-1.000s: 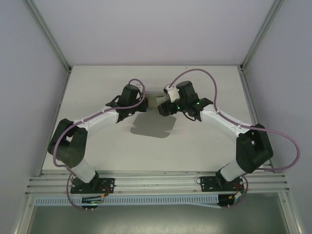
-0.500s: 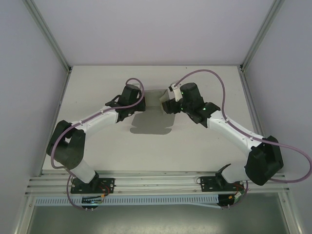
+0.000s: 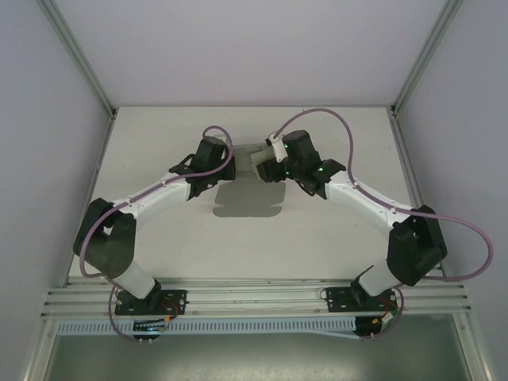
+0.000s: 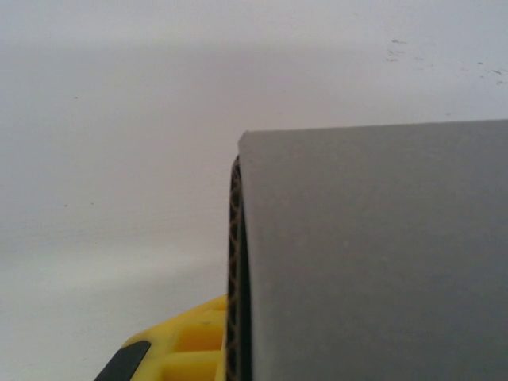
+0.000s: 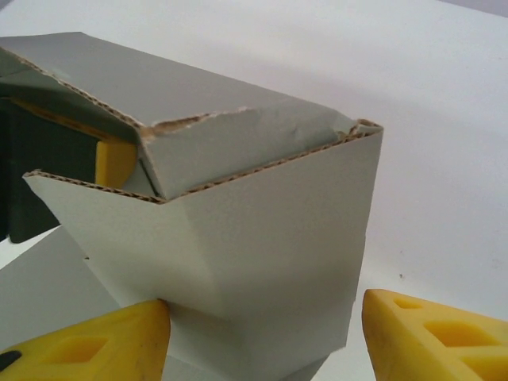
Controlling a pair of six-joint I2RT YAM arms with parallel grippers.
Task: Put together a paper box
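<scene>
The paper box (image 3: pixel 255 159) is a partly folded piece of grey cardboard held above the table between my two grippers. My left gripper (image 3: pixel 226 163) is shut on one grey panel (image 4: pixel 373 254), and one yellow finger (image 4: pixel 186 345) shows beside the corrugated edge. My right gripper (image 3: pixel 267 164) faces the other end. There a folded flap (image 5: pixel 262 238) stands between its yellow fingers (image 5: pixel 95 341). The left finger touches the flap and the right finger stands apart from it, so the right gripper (image 5: pixel 266 305) is open. A torn inner flap (image 5: pixel 230 143) shows behind the front one.
The white table (image 3: pixel 341 135) is bounded by metal frame posts and grey walls on both sides. The box's open grey lid panel extends in front of the grippers. Purple cables loop above both wrists.
The right arm swung its elbow out to the right and back, and its wrist ended slightly higher against the box. Its jaws have narrowed a little. The left arm barely moved.
</scene>
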